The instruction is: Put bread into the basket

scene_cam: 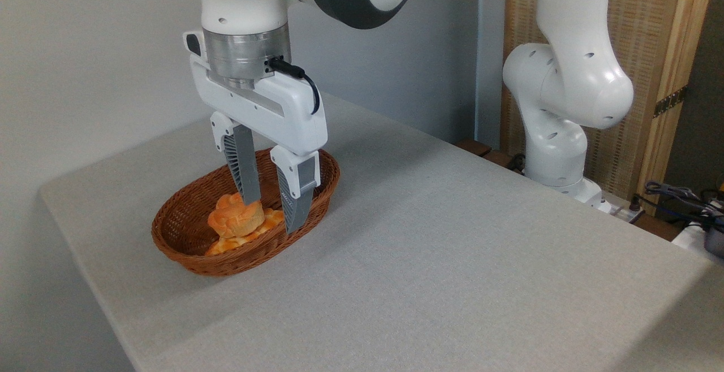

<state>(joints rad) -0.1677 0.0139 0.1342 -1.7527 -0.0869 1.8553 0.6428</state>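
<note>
The small lumpy orange-golden bread roll [236,218] already lies inside the oval reddish-brown wicker basket [186,250], on a flatter cross-hatched orange loaf [233,243]. The gripper [272,213] is released, its fingers spread. The fingers hover above the roll, so lifting shouldn't drag it out, I think.

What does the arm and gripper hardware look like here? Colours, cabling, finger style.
Glossy white arm with rounded joint housings, small dark screw holes and a dark grey band near the top. A silver metal wrist flange carries a white gripper. A black cable loops from the flange. Its two fingers are grey, ribbed and tapered.
</note>
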